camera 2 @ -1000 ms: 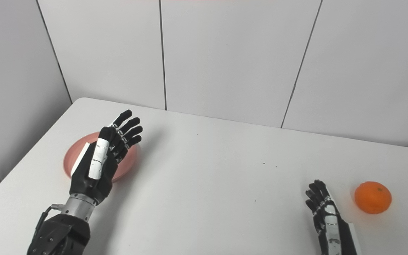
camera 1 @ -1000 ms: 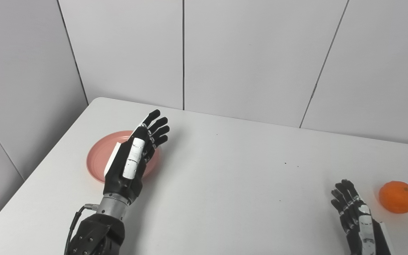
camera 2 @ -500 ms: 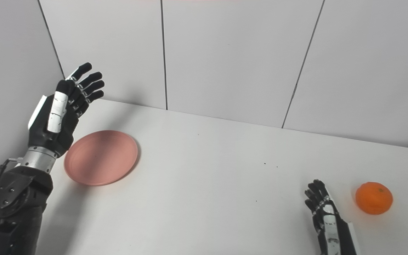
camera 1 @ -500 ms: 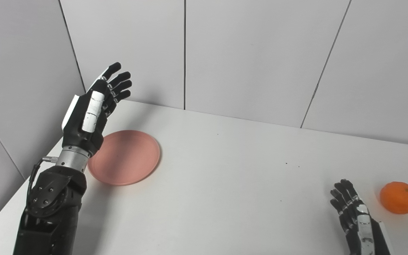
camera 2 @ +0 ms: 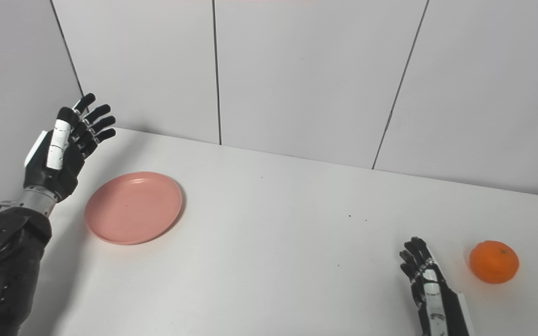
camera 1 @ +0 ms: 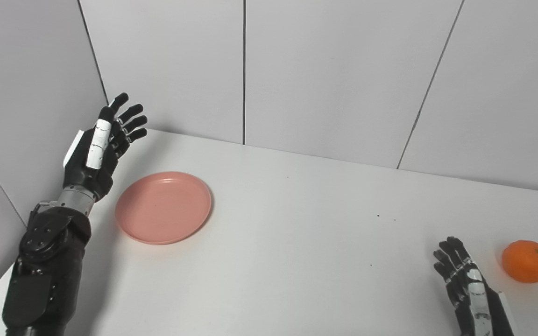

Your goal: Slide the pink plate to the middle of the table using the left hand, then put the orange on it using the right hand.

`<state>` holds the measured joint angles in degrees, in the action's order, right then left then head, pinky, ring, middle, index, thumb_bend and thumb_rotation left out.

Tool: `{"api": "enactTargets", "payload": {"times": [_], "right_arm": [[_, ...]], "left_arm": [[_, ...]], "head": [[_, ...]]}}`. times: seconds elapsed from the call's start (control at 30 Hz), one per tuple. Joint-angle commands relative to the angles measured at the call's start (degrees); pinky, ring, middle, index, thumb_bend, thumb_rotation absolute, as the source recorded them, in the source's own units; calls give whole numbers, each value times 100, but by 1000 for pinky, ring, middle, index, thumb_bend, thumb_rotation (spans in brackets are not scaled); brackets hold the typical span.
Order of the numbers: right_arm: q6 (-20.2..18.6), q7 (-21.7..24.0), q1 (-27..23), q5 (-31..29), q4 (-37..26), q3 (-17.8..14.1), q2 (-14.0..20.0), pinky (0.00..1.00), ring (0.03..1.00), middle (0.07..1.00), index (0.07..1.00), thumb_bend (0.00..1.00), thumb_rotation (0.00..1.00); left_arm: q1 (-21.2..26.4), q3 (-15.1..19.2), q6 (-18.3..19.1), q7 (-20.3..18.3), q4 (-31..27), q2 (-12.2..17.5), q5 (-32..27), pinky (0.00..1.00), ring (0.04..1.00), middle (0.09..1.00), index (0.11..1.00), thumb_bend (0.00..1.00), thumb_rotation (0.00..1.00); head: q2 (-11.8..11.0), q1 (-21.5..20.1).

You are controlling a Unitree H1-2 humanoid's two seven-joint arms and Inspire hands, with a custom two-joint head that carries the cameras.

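Since a second ago the left robot hand (camera 1: 96, 151) has swung off the pink plate (camera 1: 163, 207) to its outer side, fingers spread and holding nothing, likely to push it inward. That plate lies on the surface (camera 1: 297, 233) left of centre. Far right, the right robot hand (camera 1: 467, 289) waits, spread, beside the orange (camera 1: 527, 261).

- Pink plate (camera 1: 163, 206): round, shallow, empty; flat on the white bench (camera 1: 297, 242), just right of and below the raised, spread left hand (camera 1: 98, 149), not touching it.
- Orange (camera 1: 527, 261): small, round, bright-skinned; resting on the bench just right of the right hand (camera 1: 465, 284), apart from it, well apart from the plate.
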<state>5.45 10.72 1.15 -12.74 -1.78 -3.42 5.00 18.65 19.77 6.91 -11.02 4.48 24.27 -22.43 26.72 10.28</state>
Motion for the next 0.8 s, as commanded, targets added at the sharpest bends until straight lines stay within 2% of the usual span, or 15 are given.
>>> {"api": "enactTargets", "payload": {"times": [0.0, 0.23, 0.43, 0.53, 0.77], "right_arm": [[179, 87, 312, -74, 582, 120, -201, 936, 916, 913, 905, 765, 890], [180, 72, 344, -37, 540, 131, -185, 925, 908, 909, 900, 764, 898], [128, 78, 339, -56, 516, 134, -176, 924, 910, 913, 901, 766, 898], [136, 92, 336, -39, 522, 149, -161, 935, 915, 919, 910, 762, 908], [129, 75, 351, -51, 502, 143, -166, 933, 910, 915, 907, 765, 901]], "left_arm": [[299, 84, -437, -141, 200, 253, 1, 857, 863, 874, 927, 903, 850], [471, 152, -963, -277, 1169, 278, -38, 853, 875, 888, 926, 906, 814], [556, 216, -1177, -331, 1855, 257, -107, 835, 836, 836, 882, 942, 762], [554, 221, -1263, -371, 2065, 254, -100, 747, 810, 829, 873, 958, 741], [589, 247, -1601, -519, 2659, 340, -79, 687, 780, 822, 865, 936, 735]], "head": [[17, -8], [45, -5], [54, -11], [54, -11], [96, -17]]}}
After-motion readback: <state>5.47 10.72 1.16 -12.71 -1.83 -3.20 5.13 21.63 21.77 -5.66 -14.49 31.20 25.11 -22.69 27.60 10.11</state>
